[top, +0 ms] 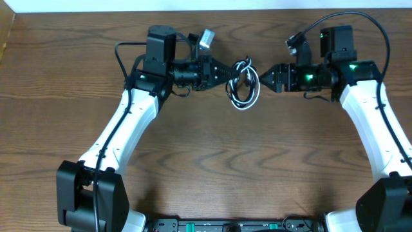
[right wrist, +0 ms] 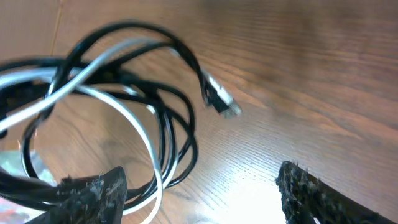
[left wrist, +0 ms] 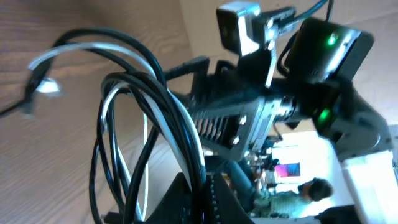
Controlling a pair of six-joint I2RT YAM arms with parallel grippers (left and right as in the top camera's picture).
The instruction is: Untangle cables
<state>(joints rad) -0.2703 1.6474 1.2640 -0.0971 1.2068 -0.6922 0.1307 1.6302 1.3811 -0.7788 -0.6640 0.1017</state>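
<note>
Wood-grain table [top: 206,167], mid-session: the cables [top: 243,84], 1 white and the rest black, hung as a single looped bundle at the far centre, between my 2 arms. The left gripper [top: 226,73] was clamped on the bundle's left side, and its wrist view showed the strands running down into the closed fingers [left wrist: 180,202]. The right gripper [top: 262,77] faced it from the other side, just beside the loops, jaws spread and gripping nothing. In its wrist view a loop of the white cable [right wrist: 149,146] curved close to 1 finger [right wrist: 93,186], while the other finger [right wrist: 323,193] stood well apart over bare wood. A plug [right wrist: 219,102] poked free of the bundle. The loops hung well above the table.

As I judged it, the untangling had hardly started, with the strands wound through one another. The likeliest slip was the right jaws closing on several strands at once, because the loops overlapped just where they would shut. A pull then would tighten the tangle rather than open it. A hard tug on the white cable alone could drag the whole bundle out of the left grip. The free plug could also snag in a black loop and jam.
</note>
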